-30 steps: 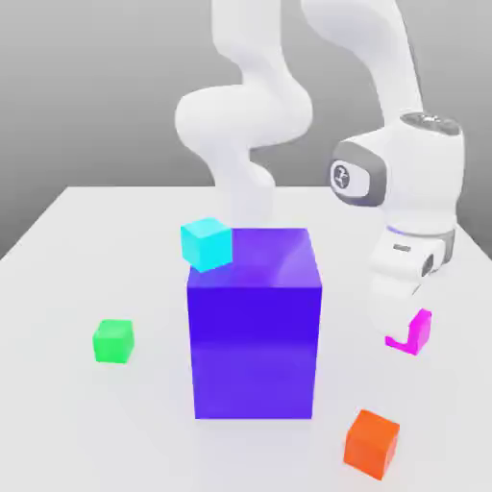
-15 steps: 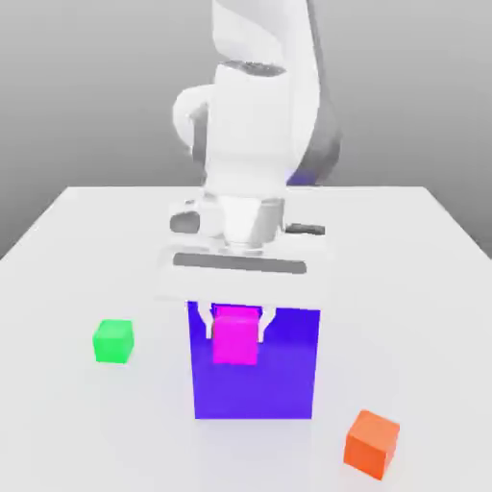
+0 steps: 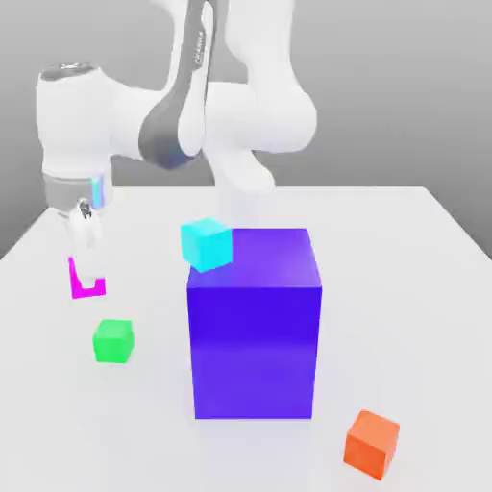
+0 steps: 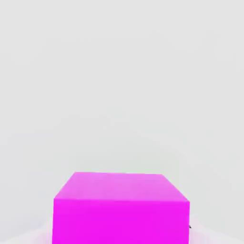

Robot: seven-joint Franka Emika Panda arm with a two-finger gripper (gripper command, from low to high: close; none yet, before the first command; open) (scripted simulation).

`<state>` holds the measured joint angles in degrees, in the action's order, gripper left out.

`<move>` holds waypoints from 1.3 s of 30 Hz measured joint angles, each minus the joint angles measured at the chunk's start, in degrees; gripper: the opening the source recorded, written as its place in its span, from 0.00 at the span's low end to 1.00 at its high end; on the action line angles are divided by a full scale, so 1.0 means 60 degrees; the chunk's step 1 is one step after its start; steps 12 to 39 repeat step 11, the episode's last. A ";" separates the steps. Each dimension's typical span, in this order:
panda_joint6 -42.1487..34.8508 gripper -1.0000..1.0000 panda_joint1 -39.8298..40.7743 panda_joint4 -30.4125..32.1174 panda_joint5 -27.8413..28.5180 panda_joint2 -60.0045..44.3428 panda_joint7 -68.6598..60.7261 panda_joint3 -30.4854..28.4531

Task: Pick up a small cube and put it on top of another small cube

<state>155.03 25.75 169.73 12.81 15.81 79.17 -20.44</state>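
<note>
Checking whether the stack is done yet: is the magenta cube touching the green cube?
Apart. In the exterior view the magenta cube hangs in the gripper above the green cube, with bare white table between them.

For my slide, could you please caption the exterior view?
Pincer shut on the magenta cube, held above the green cube, beside the big purple block.

Magenta cube (image 3: 86, 281) (aloft) above green cube (image 3: 113, 341)
</note>
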 joint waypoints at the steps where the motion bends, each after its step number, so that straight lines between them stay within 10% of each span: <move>1: 0.0231 0.00 -0.0105 0.0015 -0.0148 -0.0267 -0.0091 -0.0074; 7: 0.2058 0.00 -0.0807 -0.0014 -0.1707 -0.2220 -0.1135 -0.0301; 8: 0.2345 1.00 -0.0813 -0.0020 -0.2159 -0.2534 -0.1444 -0.0224; 39: 0.2345 1.00 -0.0952 -0.0020 -0.2159 -0.2534 -0.1443 -0.0225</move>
